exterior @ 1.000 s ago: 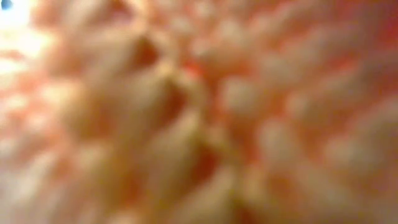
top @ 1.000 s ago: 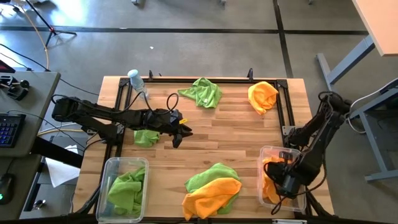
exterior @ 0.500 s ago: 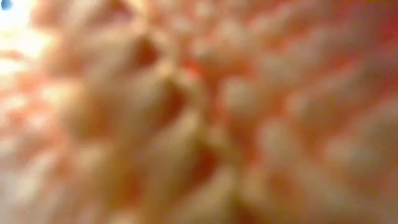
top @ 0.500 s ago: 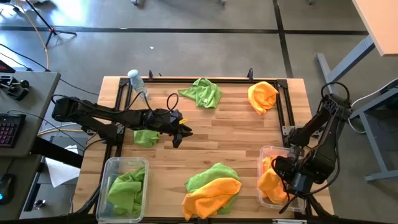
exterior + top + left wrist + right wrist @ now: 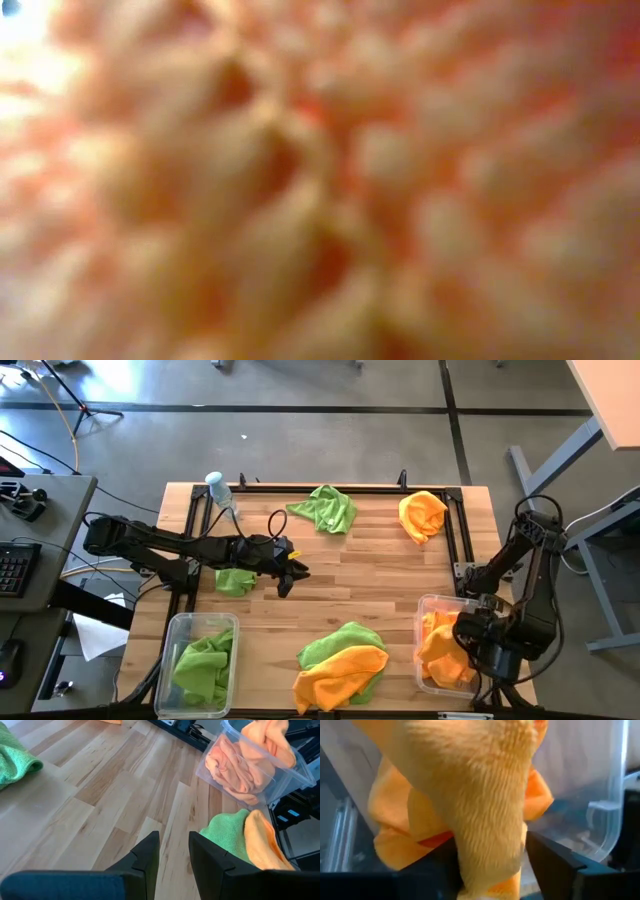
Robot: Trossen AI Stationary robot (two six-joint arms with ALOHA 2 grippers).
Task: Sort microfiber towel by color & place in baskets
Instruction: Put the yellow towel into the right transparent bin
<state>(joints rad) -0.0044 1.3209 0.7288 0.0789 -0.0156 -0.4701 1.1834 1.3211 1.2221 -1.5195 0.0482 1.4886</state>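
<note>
Orange fuzz: orange towel (image 5: 485,815) draped between the right gripper (image 5: 490,865) jaws, spread wide, over the clear right basket (image 5: 428,605), lower right.
Left gripper (image 5: 290,572): mid-frame over the wood-plank surface (image 5: 370,580), jaws slightly apart, holding nothing.
Left basket (image 5: 180,622): lower left, crumpled green towel (image 5: 205,662) inside.

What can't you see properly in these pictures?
- Low view: the whole table is hidden; blurry orange fuzz fills the picture.
- Right wrist view: an orange towel hangs between the fingers, hiding most of the clear bin.
- High view: the right gripper's jaws can't be made out against the orange towels.
- Left wrist view: the green and orange pile is cut off at the edge.
</note>
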